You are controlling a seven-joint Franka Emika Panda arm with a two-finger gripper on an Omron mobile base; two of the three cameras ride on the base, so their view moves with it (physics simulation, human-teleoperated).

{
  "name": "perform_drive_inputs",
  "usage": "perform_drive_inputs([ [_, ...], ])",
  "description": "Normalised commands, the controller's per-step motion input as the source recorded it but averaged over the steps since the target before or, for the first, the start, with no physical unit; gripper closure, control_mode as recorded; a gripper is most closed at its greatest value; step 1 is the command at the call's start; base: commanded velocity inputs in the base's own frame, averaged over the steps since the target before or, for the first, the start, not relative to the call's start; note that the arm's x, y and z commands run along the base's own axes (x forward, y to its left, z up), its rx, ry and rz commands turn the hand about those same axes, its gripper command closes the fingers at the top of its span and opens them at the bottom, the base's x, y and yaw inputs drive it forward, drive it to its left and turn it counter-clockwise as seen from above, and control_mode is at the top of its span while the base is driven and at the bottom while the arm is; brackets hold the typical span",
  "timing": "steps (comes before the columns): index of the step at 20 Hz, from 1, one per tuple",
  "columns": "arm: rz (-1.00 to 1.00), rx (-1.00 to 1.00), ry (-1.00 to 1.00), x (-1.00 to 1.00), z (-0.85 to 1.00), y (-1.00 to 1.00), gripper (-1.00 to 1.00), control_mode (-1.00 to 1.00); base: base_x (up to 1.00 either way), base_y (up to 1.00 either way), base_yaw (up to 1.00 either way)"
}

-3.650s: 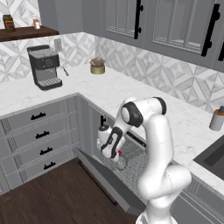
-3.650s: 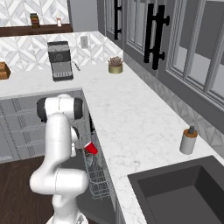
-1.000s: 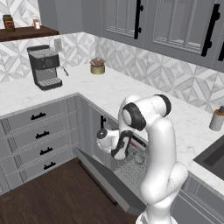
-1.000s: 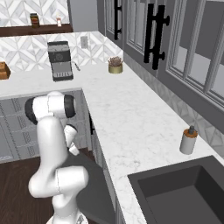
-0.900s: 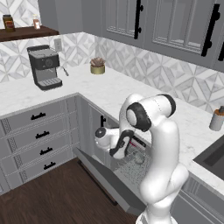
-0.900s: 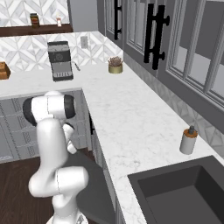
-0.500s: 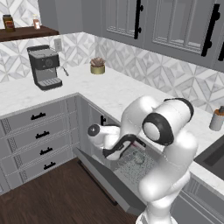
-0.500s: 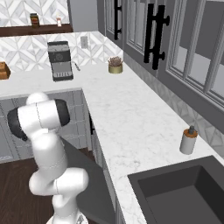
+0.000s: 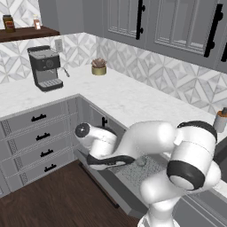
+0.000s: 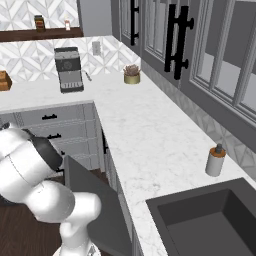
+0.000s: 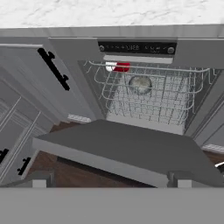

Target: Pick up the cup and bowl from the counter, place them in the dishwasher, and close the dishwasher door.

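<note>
Grey kitchen, marble counter [image 11: 109,13] above; the dishwasher door [image 11: 127,151] hangs down just ahead of the open, empty end effector [image 11: 109,180]. The stiff, hinged panel probably wants a push under its outer edge (cup [image 11: 119,67] and bowl [image 11: 140,83] sit racked beyond).

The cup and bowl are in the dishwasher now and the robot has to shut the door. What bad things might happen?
The dishwasher door hangs open and the open gripper is still short of its outer edge, so the fingers might slip off the edge instead of lifting it. The cup lies on its side in the wire rack beside the bowl, so a hard slam could make it roll or rattle.
</note>
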Motion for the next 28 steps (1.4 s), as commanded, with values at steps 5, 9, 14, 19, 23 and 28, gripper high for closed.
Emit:
perform_drive_inputs([
  [5, -0.01, -0.01, 0.00, -0.72, 0.03, 0.75, -1.00, -1.00, 0.00, 0.00, 0.00],
  [9, 0.00, -0.08, 0.00, -0.69, -0.16, 0.90, -1.00, -1.00, 0.00, 0.00, 0.00],
  [14, -0.04, -0.17, 0.00, -0.14, -0.30, 0.66, -1.00, -1.00, 0.00, 0.00, 0.00],
  [19, -0.08, -0.34, 0.00, 0.00, -0.66, 0.48, -1.00, -1.00, 0.00, 0.00, 0.00],
  [23, -0.11, -0.39, 0.00, 0.00, -0.83, 0.51, -1.00, -1.00, 0.00, 0.00, 0.00],
  [28, -0.17, -0.31, 0.00, 0.00, -0.61, 0.40, -1.00, -1.00, 0.00, 0.00, 0.00],
])
